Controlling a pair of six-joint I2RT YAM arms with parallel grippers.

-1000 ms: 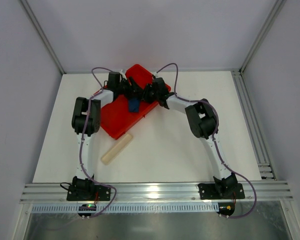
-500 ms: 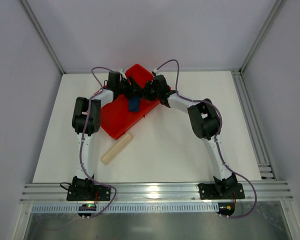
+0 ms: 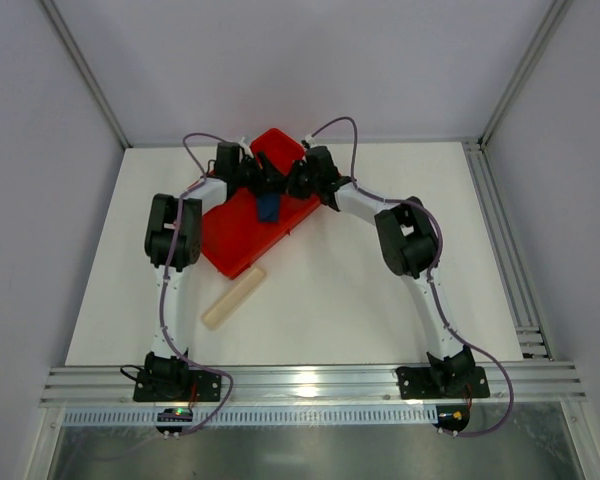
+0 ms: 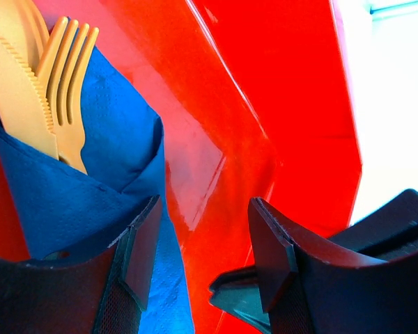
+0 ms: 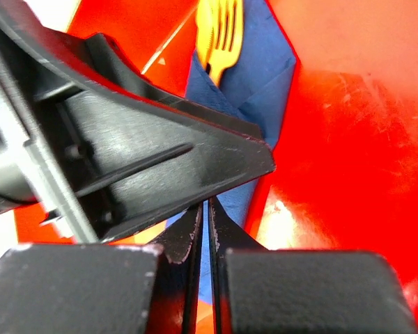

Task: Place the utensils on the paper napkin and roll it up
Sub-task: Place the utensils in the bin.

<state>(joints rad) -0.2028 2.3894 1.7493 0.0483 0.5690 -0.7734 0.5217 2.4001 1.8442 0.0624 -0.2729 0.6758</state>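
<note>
With the napkin (image 4: 104, 174) already wrapped round the fork (image 4: 66, 83) and knife (image 4: 17, 69), the closed right gripper (image 5: 207, 205) has edged toward the open left gripper (image 4: 203, 209), so rolling seems nearly finished.

One red tray (image 3: 230, 245). One navy paper napkin (image 3: 268, 208). One pale beige strip (image 3: 234, 297). Of the orange utensils (image 5: 219, 31), two count clearly — one fork (image 4: 70, 76) and one serrated knife (image 4: 17, 76); a rounded orange edge behind them could be a third. Two grippers — the left gripper (image 4: 203, 209) and the right gripper (image 5: 207, 212).
</note>
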